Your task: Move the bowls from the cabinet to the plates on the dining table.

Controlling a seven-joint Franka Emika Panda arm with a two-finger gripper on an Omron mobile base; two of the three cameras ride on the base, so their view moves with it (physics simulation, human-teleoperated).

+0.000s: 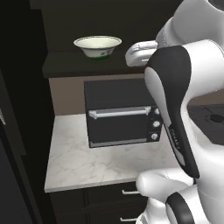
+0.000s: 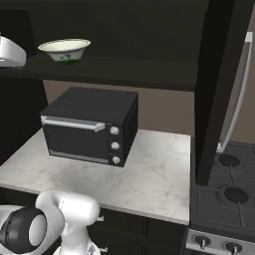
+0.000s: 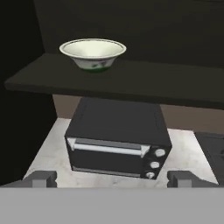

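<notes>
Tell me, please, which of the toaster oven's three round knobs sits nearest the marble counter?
The lowest knob, at the bottom of the column on the right of the toaster oven; the other two stack above it, farther from the marble counter.

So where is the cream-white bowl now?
The cream-white bowl stands upright on the dark cabinet shelf, above the black toaster oven, toward the shelf's left end in the hand view.

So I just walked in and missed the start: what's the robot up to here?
The arm is facing an open cabinet where a cream bowl with a green pattern sits upright on the shelf, above a black toaster oven on a marble counter. The gripper is open, holds nothing, and is well short of the bowl.
</notes>
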